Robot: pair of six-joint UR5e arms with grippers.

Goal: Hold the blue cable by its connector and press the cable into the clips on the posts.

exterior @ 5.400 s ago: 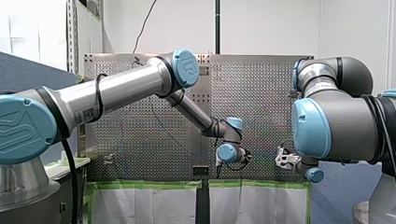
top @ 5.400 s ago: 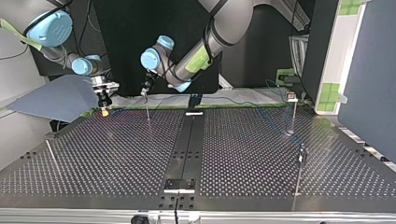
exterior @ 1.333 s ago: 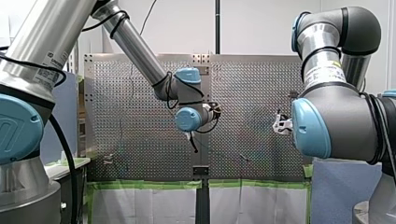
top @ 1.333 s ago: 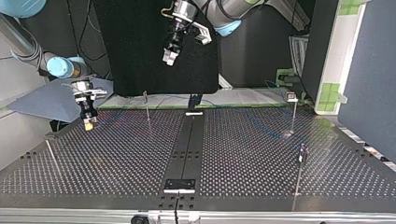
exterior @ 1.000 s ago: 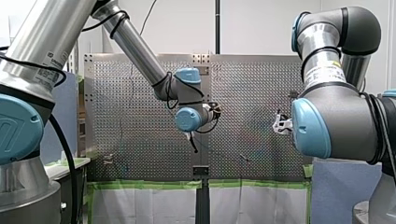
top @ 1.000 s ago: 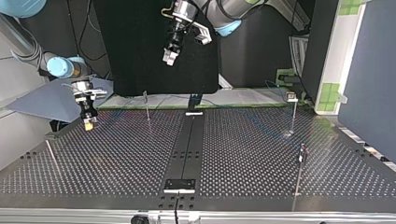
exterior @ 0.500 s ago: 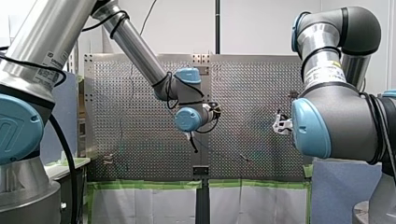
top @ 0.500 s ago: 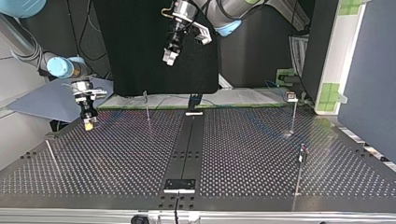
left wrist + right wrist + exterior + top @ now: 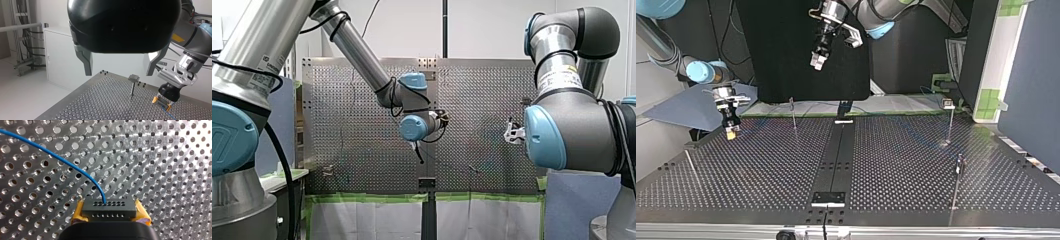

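Currently | your right gripper [image 9: 730, 131] pinches the dark grey multi-pin connector [image 9: 110, 209] low over the perforated metal table [image 9: 175, 157] | thin blue cable [image 9: 62, 161] trails from it | left gripper [image 9: 118, 73] spread, empty, high | risk: a taut pull toward the slim metal clip post [image 9: 793, 114] may twist the connector loose.

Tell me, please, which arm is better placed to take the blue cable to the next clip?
Right, I think. My right gripper is shut on the connector, low over the table near a post, the cable trailing from it. My left gripper is open, empty and high above the table.
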